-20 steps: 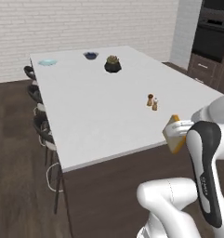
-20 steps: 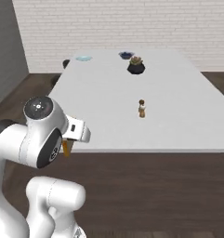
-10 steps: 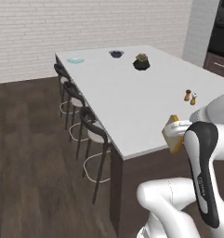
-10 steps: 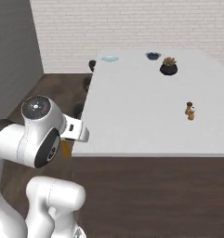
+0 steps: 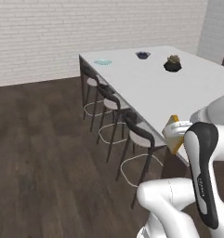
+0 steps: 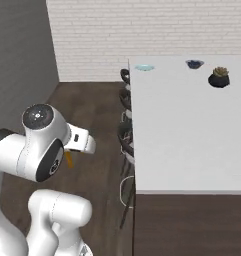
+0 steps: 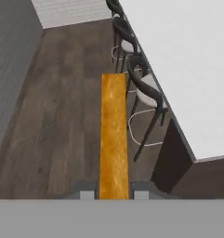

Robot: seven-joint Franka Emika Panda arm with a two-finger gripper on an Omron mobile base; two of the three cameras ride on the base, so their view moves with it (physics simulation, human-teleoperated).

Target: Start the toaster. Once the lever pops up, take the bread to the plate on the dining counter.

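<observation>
The step in hand looks like the carry: the claw (image 7: 114, 193) is clamped on the bread (image 7: 114, 135), which shows edge-on in the hand view as a golden-brown strip rising between the two dark finger tips, above the dark wood floor (image 7: 62, 116) and beside the stools (image 7: 148, 93). In the left base view a corner of the bread (image 5: 175, 135) peeks out by the wrist. The plate (image 5: 102, 62) lies at the far end of the white table (image 5: 178, 97), near its left edge, well apart from the arm; in the right base view the plate (image 6: 144, 67) sits at the far left corner of the table (image 6: 187, 135). Further along the far edge are a small dark bowl (image 6: 194, 63) and a potted plant (image 6: 219, 78). My judgement is that the base needs to close on the far end alongside the stools before the arm can reach out and lower the bread flat onto the plate. No brand, label or writing is readable anywhere.
</observation>
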